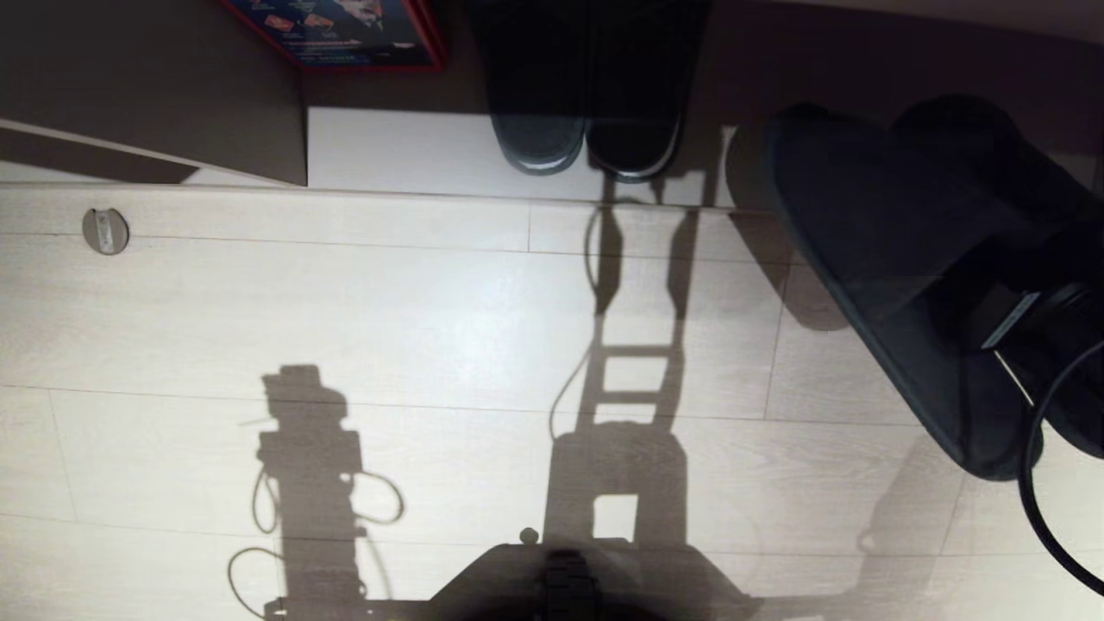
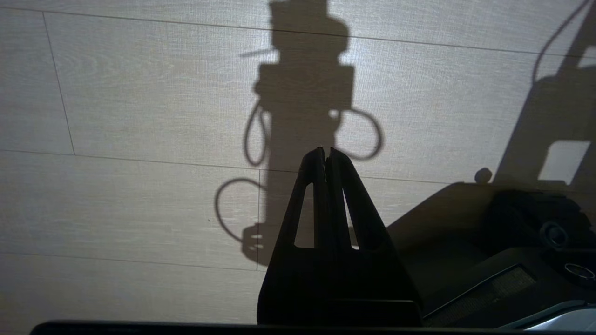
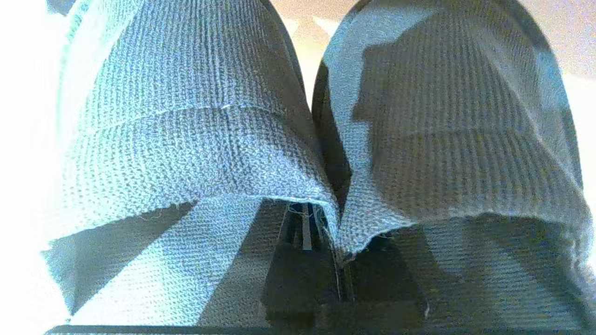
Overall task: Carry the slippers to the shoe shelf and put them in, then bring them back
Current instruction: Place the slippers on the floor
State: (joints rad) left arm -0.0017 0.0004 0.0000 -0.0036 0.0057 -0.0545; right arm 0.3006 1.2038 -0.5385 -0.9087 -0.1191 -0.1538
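The slippers (image 1: 871,276), a flat dark pair, hang in the air at the right of the head view, held up off the floor in front of the shoe shelf. In the right wrist view their two woven toe bands (image 3: 177,116) lie side by side, pinched together at their inner edges. My right gripper (image 3: 326,242) is shut on those edges, its fingers mostly hidden under the fabric. The shoe shelf shows its pale base board (image 1: 388,151) and a brown panel (image 1: 172,86) at the top. My left gripper (image 2: 326,151) hangs shut and empty over the floor.
A chunkier dark pair with a pale stripe (image 1: 586,129) stands on the shelf's base board. A red-edged box (image 1: 345,30) lies behind it to the left. A round metal fitting (image 1: 105,231) sits in the pale wood floor. My own base (image 1: 569,578) is at the bottom.
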